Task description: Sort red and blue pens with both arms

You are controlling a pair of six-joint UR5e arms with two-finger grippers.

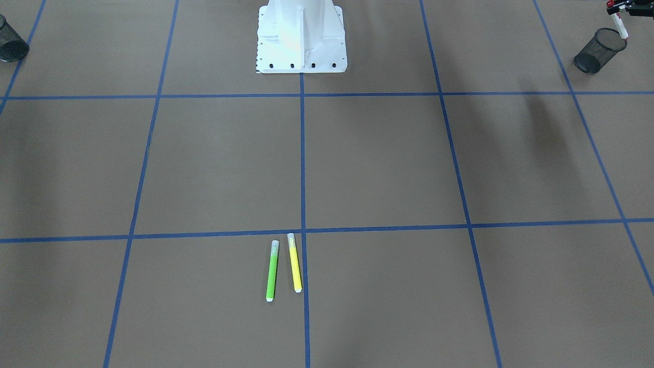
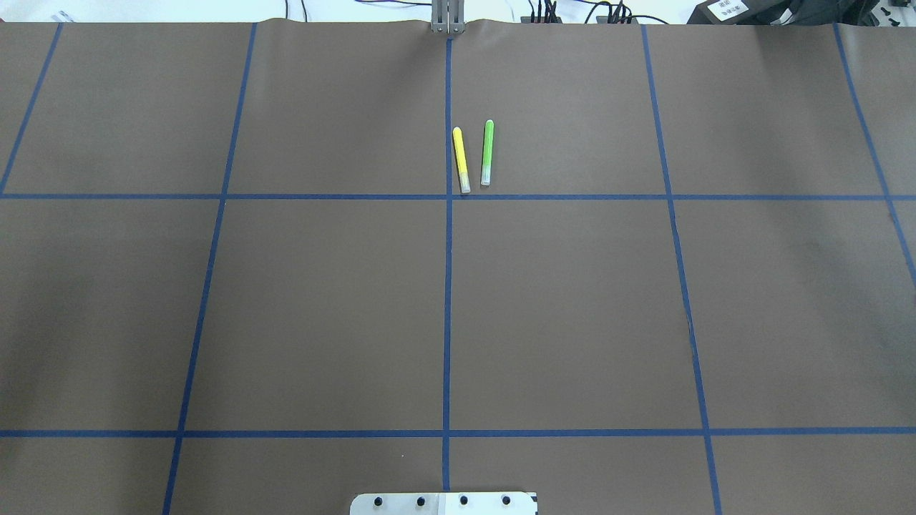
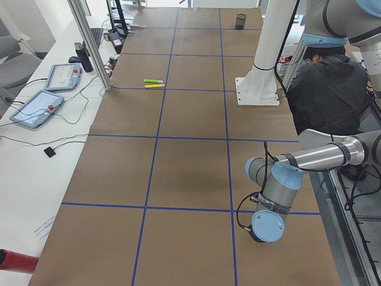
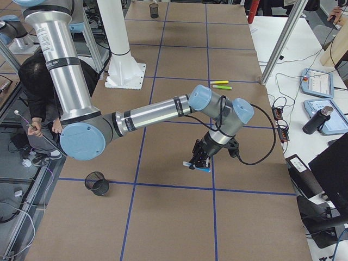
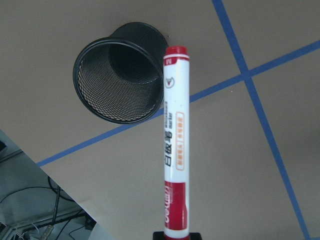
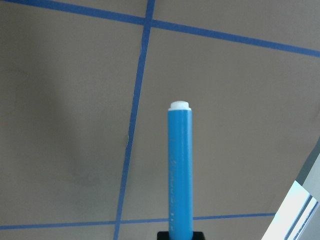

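Note:
In the left wrist view the red pen (image 5: 176,150), white-barrelled with a red cap, sticks out of my left gripper (image 5: 176,235), which is shut on its lower end. Its tip hangs just beside the rim of a black mesh cup (image 5: 120,80). The front view shows the same: left gripper (image 1: 624,7), red pen (image 1: 620,25) and cup (image 1: 600,50) at the table's corner. My right gripper (image 6: 180,235) is shut on the blue pen (image 6: 180,170). In the right side view that blue pen (image 4: 198,166) hangs well above the brown mat.
A green marker (image 2: 487,151) and a yellow marker (image 2: 461,159) lie side by side on the mat's far half. A second mesh cup (image 4: 97,183) stands on the right arm's side, also in the front view (image 1: 11,41). A person in black sits behind the white pedestal (image 3: 257,89).

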